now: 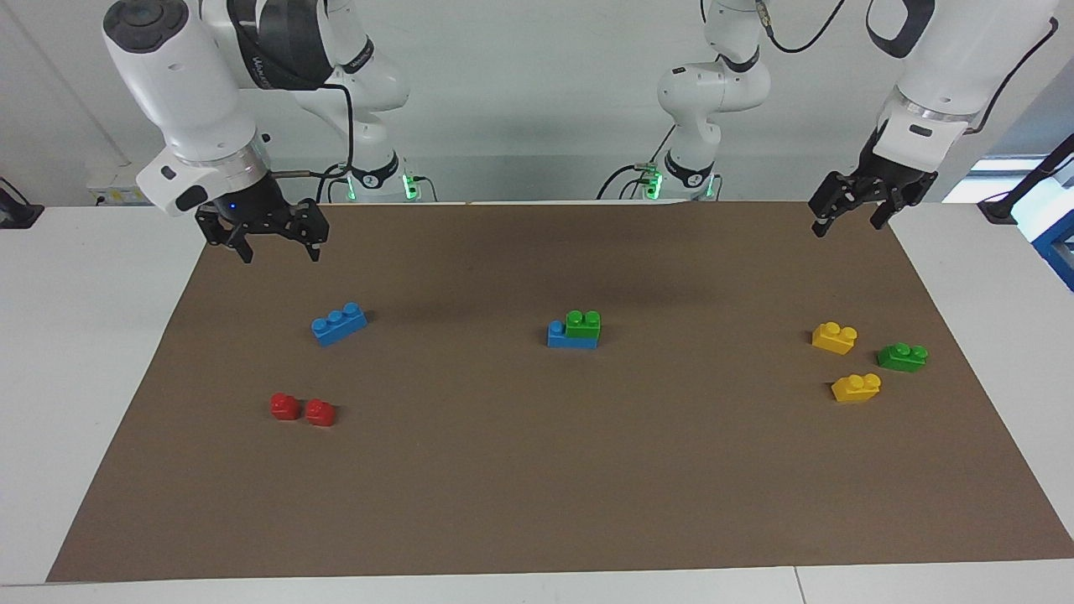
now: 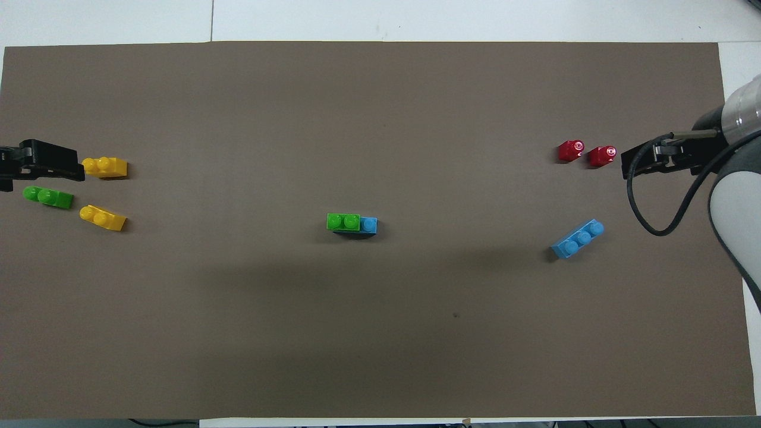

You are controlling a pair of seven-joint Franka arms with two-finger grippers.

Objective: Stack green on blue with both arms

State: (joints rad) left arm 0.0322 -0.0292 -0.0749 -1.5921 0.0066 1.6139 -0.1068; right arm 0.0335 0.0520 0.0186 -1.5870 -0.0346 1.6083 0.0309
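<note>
Here, at the upper left of the facing view, the right pincer [image 1: 277, 245] hangs above the brown mat [image 1: 537, 503] with its fingers apart and nothing between them. Below it lies a spare blue brick [image 1: 339, 323], its long axis slanting up toward the right of the frame, and lower still sit two red bricks [image 1: 302, 408] side by side. At mid-frame the green [image 1: 582, 324] sits on top of the blue [image 1: 556, 334]; both run with their long axes level across the picture, the green covering the end toward the left arm's side and leaving one blue stud bare at the other end. In the right part of the frame two yellow bricks [image 1: 835, 336] flank a darker green brick [image 1: 902, 356]. At the upper right the left pincer [image 1: 847, 220] hangs over the mat's corner, fingers apart and empty. The mat covers most of a white desk [image 1: 92, 377]; a pale wall rises above the arms' bases.
</note>
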